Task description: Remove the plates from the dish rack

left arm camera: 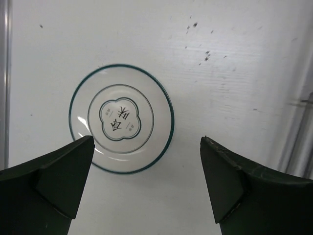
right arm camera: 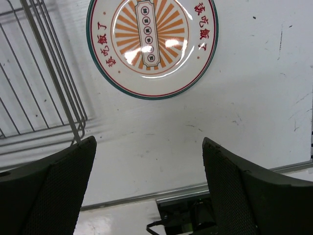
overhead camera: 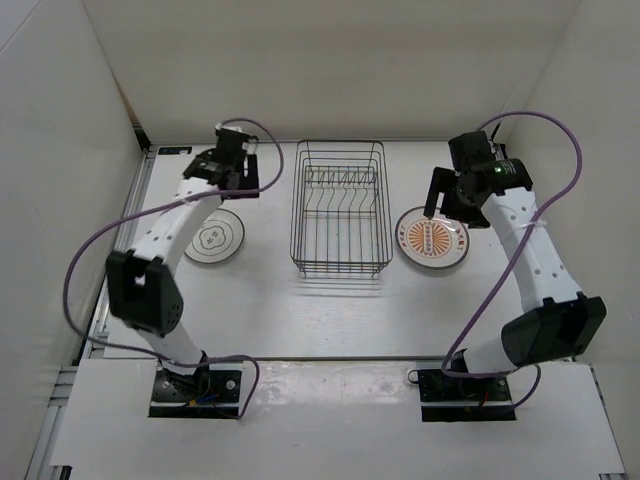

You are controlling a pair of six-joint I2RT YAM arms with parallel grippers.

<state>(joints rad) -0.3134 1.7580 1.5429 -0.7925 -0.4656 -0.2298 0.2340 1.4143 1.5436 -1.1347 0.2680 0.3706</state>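
Now, your left hand stands wide, gripping nothing; the grey-marked plate lies flat on the tabletop, apart from it, towards the arm bases. The dish rack sits centrally. Right of it lies the sunburst plate, your right hand wide above its far edge.

On sunburst plate: red Chinese characters on pale rim band, two groups of four, one on each side of orange centre. Right-hand group looks like 該吃飯了 (left-hand group seems same four, turned other way). On centre banner: column of small dark characters in white dots, too small to read. On grey-marked plate: two dark characters inside quatrefoil outline, seen upside down; one looks like 味, other unclear.
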